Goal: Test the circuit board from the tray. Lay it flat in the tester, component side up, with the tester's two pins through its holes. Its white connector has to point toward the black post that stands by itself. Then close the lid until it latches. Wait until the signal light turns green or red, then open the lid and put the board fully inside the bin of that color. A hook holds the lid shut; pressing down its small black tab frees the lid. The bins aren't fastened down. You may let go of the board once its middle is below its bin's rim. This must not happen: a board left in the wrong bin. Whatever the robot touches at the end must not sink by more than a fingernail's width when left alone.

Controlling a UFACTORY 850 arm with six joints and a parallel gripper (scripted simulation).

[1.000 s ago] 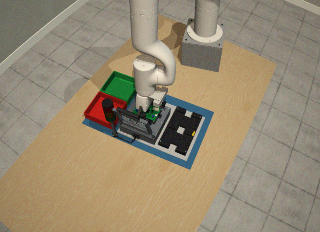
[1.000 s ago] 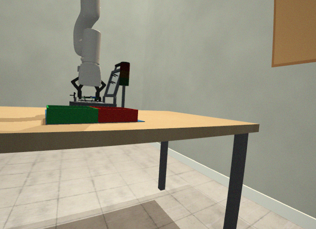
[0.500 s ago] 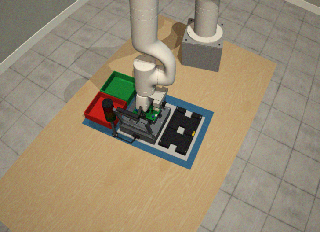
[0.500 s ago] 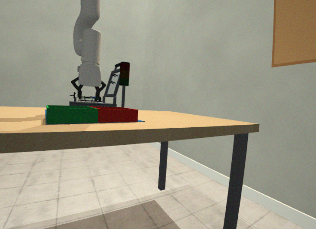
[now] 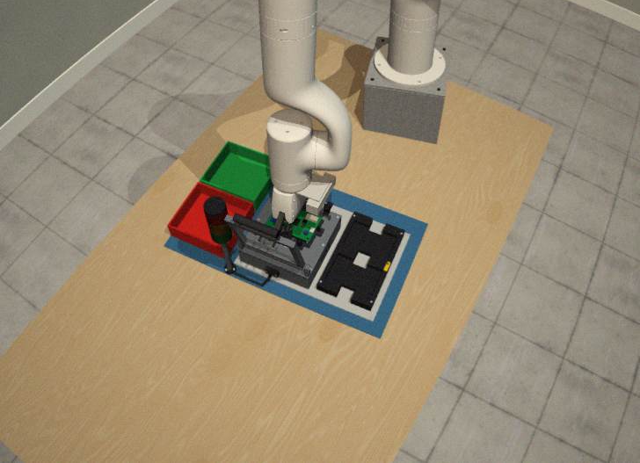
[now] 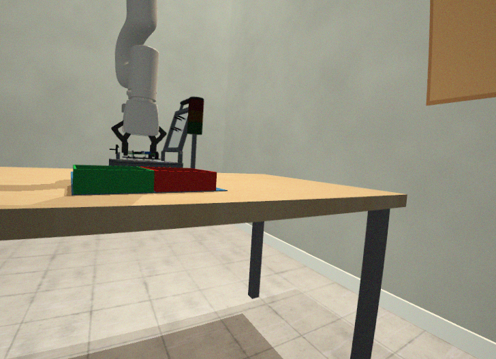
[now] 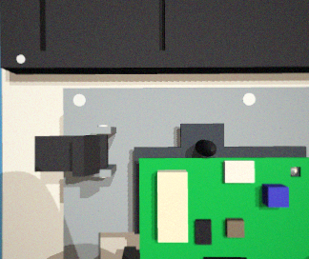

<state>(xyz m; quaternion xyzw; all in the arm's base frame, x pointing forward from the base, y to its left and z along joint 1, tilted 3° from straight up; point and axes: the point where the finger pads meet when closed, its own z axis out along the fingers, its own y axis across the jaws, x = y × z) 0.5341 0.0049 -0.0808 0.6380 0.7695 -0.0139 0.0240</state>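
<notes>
1. Inspecting the tool (image 5: 289,223) (image 6: 139,152) (image 7: 225,254): standing wide, gripping the circuit board (image 5: 309,226) (image 6: 140,152) (image 7: 225,205) between opposite ends.
2. Finding the board over the nest of the tester (image 5: 330,235) (image 6: 120,162) (image 7: 92,109), lying about level, component side up (full seating: not being able to tell).
3. Noting a bright metal tip (image 7: 295,171) showing in a corner hole; not seeing the other pin clearly.
4. Recording a long cream block (image 7: 173,207) at the hook end, and a smaller white block (image 7: 239,171) near a black post (image 7: 205,148).
5. Observing the lid (image 5: 294,246) (image 6: 172,131) standing open, leaning up away from the board; seeing the hook (image 5: 328,208) (image 6: 116,150) (image 7: 72,154) at the opposite side.
6. Reading the signal light (image 5: 216,220) (image 6: 195,115) as unlit (dark in every section).
7. Listing the black tray (image 5: 369,246) (image 7: 125,33) beside the tester, holding no board.
8. Seeing the green bin (image 5: 237,174) (image 6: 114,181) and red bin (image 5: 199,215) (image 6: 184,181) sitting side by side on the counter (image 5: 248,344) (image 6: 280,191), both without a board.
</notes>
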